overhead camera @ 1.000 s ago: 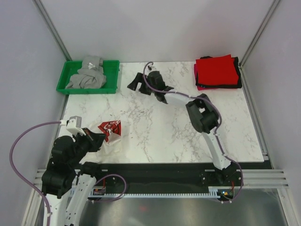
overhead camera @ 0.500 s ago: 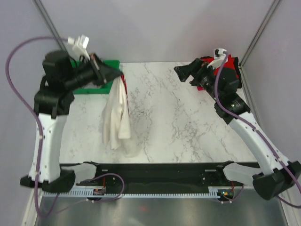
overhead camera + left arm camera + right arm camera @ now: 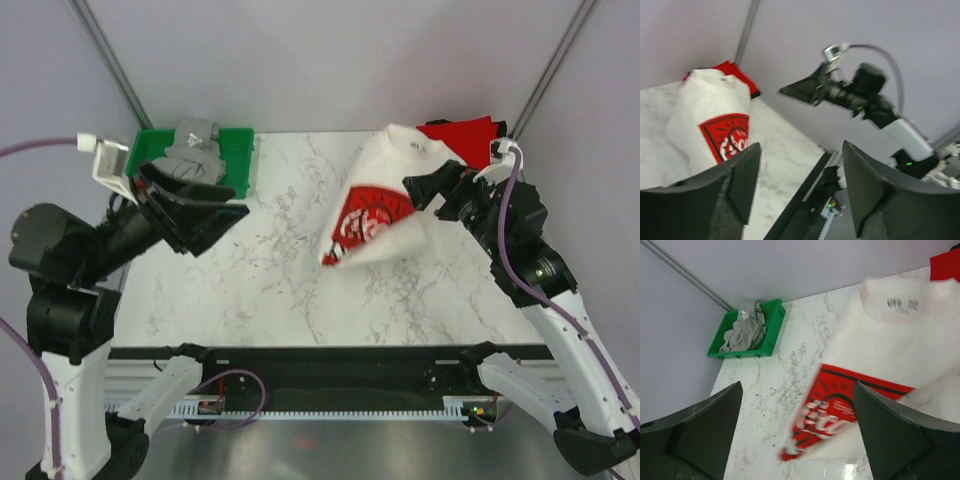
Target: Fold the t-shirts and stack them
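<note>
The left pincer [image 3: 215, 220] stands apart with nothing between its fingers, raised above the left part of the marble table [image 3: 290, 290] and aimed across it. Its grip is empty, so it reads as free of the cloth and out of the way.

Across from it, the right pincer [image 3: 422, 197] is also spread wide and clamps nothing. The white t-shirt [image 3: 385, 205] sits right in front of and beneath its fingers, with the collar toward the far edge and the red Coca-Cola print [image 3: 362, 222] facing up toward the table's middle. The cloth is blurred in the right wrist view, so I cannot tell whether it has settled flat. Print-up suits laying it out for a fold.

Just behind the right pincer, at the far corner, is the red top of the stack [image 3: 462, 135], handy for the finished shirt. Beyond the left pincer, a green tray [image 3: 240, 165] holds a crumpled grey t-shirt [image 3: 190, 150], apparently waiting its turn.
</note>
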Robot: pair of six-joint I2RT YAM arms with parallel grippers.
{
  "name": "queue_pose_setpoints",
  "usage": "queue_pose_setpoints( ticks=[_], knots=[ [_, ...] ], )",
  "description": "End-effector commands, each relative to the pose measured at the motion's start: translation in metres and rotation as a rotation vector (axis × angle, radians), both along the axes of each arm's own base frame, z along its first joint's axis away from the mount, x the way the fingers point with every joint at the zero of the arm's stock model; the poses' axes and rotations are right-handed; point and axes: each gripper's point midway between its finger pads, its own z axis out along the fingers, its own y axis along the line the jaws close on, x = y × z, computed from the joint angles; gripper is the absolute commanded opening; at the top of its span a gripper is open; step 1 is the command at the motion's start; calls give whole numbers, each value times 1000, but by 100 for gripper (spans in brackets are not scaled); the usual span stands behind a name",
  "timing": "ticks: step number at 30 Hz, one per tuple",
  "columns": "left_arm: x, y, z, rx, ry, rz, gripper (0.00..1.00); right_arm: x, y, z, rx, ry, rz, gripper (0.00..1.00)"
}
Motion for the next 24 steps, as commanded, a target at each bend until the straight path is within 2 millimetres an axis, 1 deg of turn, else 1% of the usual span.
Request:
queue_pose_setpoints(
  ticks=[1, 2, 3, 4, 5, 6, 7, 8, 9, 10, 11, 12, 13, 14, 15, 16, 17, 18, 19, 20, 22, 23, 24],
  knots=[
    [58, 23, -119, 185, 283, 234, 83, -16, -22, -5, -52, 23, -66, 98],
    [69, 30, -158, 232, 395, 290, 85, -19, -25, -9, -60, 30, -73, 98],
    [76, 40, -182, 262, 465, 353, 87, -19, -30, -15, -68, 41, -97, 98],
    [73, 38, -199, 273, 507, 339, 87, -25, -34, -19, -70, 52, -106, 98],
    [69, 34, -222, 274, 544, 307, 86, -25, -34, -33, -83, 81, -109, 98],
    [62, 26, -227, 254, 550, 252, 86, -26, -35, -40, -89, 98, -109, 98],
    [60, 25, -233, 244, 552, 240, 85, -28, -34, -53, -88, 138, -106, 98],
    [54, 26, -243, 241, 550, 242, 85, -28, -33, -77, -105, 199, -103, 98],
    [55, 30, -250, 252, 548, 269, 85, -29, -30, -92, -108, 243, -99, 98],
    [54, 33, -255, 267, 544, 281, 85, -28, -24, -117, -124, 325, -74, 98],
    [51, 35, -266, 281, 557, 288, 85, -30, -20, -146, -139, 405, -64, 98],
    [51, 36, -272, 286, 569, 297, 86, -29, -20, -162, -156, 456, -69, 98],
    [51, 36, -277, 289, 585, 295, 86, -30, -20, -187, -195, 538, -81, 98],
    [50, 35, -288, 295, 615, 287, 86, -30, -26, -206, -232, 580, -123, 98],
    [49, 33, -293, 299, 629, 272, 85, -27, -25, -215, -250, 597, -132, 98],
    [49, 34, -298, 310, 627, 272, 85, -26, -23, -231, -285, 639, -130, 98],
    [48, 36, -306, 322, 636, 276, 85, -25, -21, -240, -300, 659, -124, 98],
    [48, 38, -308, 331, 630, 291, 86, -23, -19, -246, -312, 676, -121, 98],
    [45, 40, -308, 335, 609, 299, 86, -22, -14, -258, -337, 708, -109, 98],
    [44, 43, -312, 354, 594, 303, 86, -21, -12, -263, -350, 723, -108, 98],
    [40, 49, -314, 377, 583, 330, 86, -22, -17, -276, -380, 755, -154, 97],
    [40, 51, -311, 377, 577, 342, 87, -27, -24, -288, -392, 782, -187, 96],
    [38, 51, -311, 380, 572, 336, 88, -26, -33, -293, -415, 781, -241, 94]
  ],
)
